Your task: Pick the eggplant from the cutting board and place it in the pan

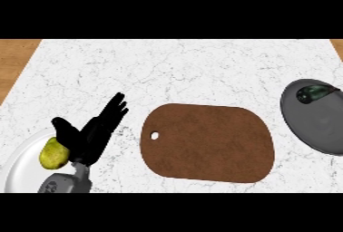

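The brown cutting board [209, 142] lies mid-counter with nothing on it. At the right edge sits the grey pan [321, 124]. A dark, glossy eggplant [309, 94] rests inside the pan near its far rim. My left hand [94, 131] is at the lower left, open, with its fingers straight and pointing up and to the right, well apart from the board and holding nothing. My right hand does not show.
A white plate [20, 165] sits at the lower left with a yellow-green pear [53, 154] on it, right beside my left hand's thumb. The white marble counter [181, 72] has wooden strips at its far left and far right corners.
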`<action>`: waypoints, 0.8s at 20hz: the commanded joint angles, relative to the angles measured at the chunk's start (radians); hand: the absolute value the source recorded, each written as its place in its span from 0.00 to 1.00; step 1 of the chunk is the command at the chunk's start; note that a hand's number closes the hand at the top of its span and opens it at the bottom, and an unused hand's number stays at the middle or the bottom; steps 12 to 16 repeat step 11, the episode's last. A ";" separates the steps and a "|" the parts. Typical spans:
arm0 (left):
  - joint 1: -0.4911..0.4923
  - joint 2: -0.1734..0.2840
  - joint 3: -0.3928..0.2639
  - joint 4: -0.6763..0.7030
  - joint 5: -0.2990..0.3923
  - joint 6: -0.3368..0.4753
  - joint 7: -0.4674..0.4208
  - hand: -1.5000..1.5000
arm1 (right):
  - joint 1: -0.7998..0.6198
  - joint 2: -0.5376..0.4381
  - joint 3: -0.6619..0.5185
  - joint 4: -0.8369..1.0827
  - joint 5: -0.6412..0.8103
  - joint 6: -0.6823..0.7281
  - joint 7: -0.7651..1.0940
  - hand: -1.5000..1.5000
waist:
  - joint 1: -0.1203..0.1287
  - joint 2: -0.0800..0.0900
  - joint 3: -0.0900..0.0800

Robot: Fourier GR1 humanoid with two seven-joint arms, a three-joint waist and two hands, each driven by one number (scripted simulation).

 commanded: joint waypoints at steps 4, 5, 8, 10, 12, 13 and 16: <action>0.006 0.004 0.009 0.007 -0.013 0.005 -0.014 0.50 | 0.055 -0.074 0.005 -0.040 -0.007 0.238 -0.143 0.00 | -0.013 -0.003 0.000; 0.007 0.008 0.021 -0.018 0.008 -0.002 -0.005 0.50 | 0.055 -0.071 0.005 -0.039 -0.011 0.251 -0.129 0.00 | -0.005 -0.005 0.000; 0.014 -0.015 -0.003 0.004 -0.020 0.020 -0.012 0.50 | 0.096 -0.066 0.017 -0.064 -0.008 0.256 -0.161 0.00 | -0.016 -0.006 0.000; 0.014 -0.008 0.007 0.008 -0.017 0.019 -0.007 0.50 | 0.127 -0.084 0.017 -0.077 -0.015 0.280 -0.181 0.00 | -0.027 -0.008 0.001; 0.020 0.001 -0.003 -0.018 -0.008 0.005 0.015 0.50 | 0.127 -0.070 0.019 -0.078 -0.016 0.259 -0.170 0.00 | -0.014 -0.008 0.002; 0.020 0.001 -0.003 -0.018 -0.008 0.005 0.015 0.50 | 0.127 -0.070 0.019 -0.078 -0.016 0.259 -0.170 0.00 | -0.014 -0.008 0.002; 0.020 0.001 -0.003 -0.018 -0.008 0.005 0.015 0.50 | 0.127 -0.070 0.019 -0.078 -0.016 0.259 -0.170 0.00 | -0.014 -0.008 0.002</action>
